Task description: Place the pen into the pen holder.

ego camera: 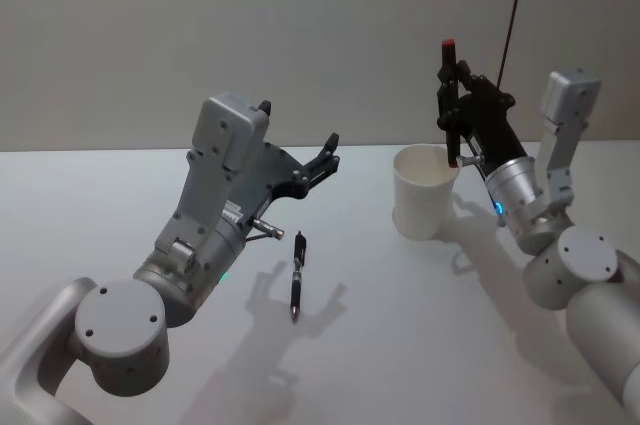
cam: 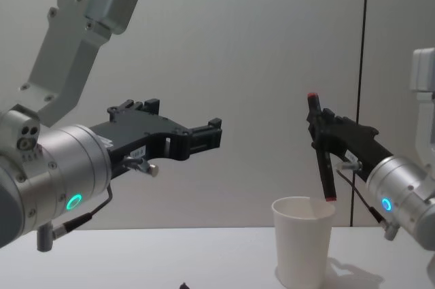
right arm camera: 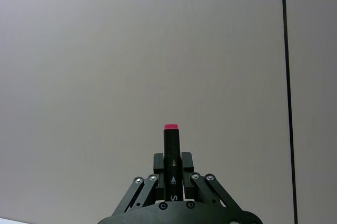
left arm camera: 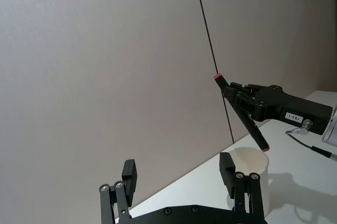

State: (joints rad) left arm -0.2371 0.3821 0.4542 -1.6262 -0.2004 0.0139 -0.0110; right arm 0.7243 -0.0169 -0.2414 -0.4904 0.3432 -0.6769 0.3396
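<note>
Above the cup, the right gripper clamps the pen, tip seemingly at the rim; lower, then release. Left gripper idles, jaws apart.

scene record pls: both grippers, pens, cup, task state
right gripper: shut on the held pen, raised over the pen holder
held pen: black, red ends, near upright, lower end about at the cup's rim
pen holder: white paper cup, upright on the table
left gripper: open, raised, holding nothing
second pen: dark, lying on the table near the left arm
task state: held pen not yet dropped in
</note>
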